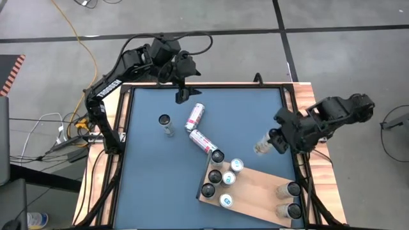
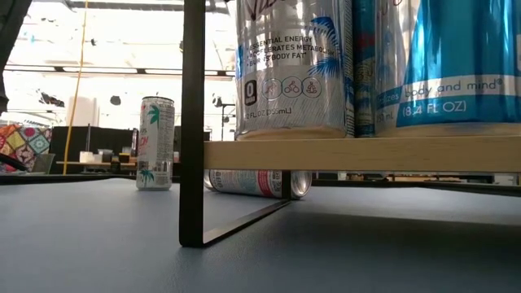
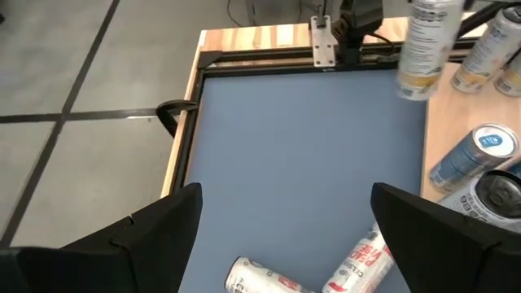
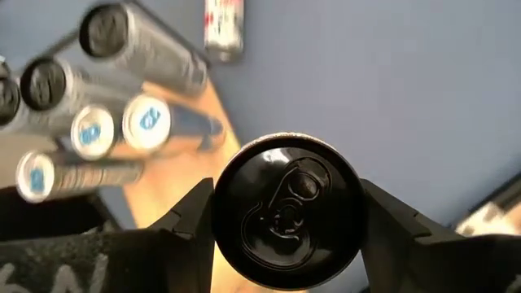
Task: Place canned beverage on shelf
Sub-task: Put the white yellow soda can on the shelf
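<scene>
The right claw (image 1: 268, 143) hung above the blue worktop (image 1: 153, 179) near its right edge, clamped on a pale can (image 1: 262, 145) held upright and clear of the surface; the right wrist view showed the can's dark top squeezed between both fingers (image 4: 183, 224). The can sat just beyond the far edge of the wooden shelf (image 1: 255, 188), which lay at an angle in the worktop's near right corner. On the shelf stood 6 cans in a cluster at its left end (image 1: 220, 179) and 2 more at its right end (image 1: 289, 198). On the bare worktop, 1 can stood upright left of centre (image 1: 166, 123), and 2 white-and-red cans lay on their sides near the middle (image 1: 195, 116) (image 1: 201, 140). The left claw (image 1: 182, 89) waited at the far edge of the worktop, its fingers (image 3: 155, 228) spread wide apart and holding nothing.
</scene>
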`<state>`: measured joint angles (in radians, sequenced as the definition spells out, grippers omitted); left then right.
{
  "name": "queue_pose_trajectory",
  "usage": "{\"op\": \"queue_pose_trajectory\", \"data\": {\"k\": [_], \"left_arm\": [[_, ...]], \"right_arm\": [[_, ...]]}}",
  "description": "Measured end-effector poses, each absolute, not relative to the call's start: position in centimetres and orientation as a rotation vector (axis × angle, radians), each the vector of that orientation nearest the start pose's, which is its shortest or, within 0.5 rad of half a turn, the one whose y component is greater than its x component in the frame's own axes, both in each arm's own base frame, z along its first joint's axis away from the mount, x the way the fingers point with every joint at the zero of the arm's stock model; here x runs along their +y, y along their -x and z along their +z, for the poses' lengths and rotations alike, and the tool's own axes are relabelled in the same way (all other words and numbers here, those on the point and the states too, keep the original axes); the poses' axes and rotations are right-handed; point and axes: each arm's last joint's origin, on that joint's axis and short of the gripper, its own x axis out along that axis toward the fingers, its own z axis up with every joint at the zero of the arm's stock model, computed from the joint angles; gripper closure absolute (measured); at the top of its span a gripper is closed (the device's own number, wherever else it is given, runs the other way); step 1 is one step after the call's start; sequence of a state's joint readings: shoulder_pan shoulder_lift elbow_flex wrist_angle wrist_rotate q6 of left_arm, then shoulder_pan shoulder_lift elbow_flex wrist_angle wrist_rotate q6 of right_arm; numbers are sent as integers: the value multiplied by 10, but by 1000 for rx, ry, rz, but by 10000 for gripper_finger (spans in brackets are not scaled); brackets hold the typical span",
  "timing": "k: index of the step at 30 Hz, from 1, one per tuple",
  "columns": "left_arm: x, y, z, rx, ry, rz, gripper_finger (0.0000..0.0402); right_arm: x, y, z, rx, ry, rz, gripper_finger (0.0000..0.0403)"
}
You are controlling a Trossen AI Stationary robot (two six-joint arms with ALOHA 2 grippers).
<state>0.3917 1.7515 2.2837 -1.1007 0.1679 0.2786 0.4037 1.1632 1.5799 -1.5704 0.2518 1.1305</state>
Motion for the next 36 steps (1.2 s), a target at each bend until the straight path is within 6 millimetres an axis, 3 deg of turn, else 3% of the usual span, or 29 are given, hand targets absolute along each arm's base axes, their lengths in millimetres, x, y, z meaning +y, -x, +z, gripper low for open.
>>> {"op": "queue_pose_trajectory", "data": {"k": [14, 21, 36], "left_arm": [[124, -306, 489, 556, -96, 155, 58], [124, -306, 489, 552, -62, 166, 58], [125, -309, 493, 493, -28, 185, 58]], "right_arm": [[84, -111, 367, 1215, -747, -483, 199], [109, -107, 360, 1280, -698, -446, 199], [151, -110, 339, 1315, -606, -539, 199]]}}
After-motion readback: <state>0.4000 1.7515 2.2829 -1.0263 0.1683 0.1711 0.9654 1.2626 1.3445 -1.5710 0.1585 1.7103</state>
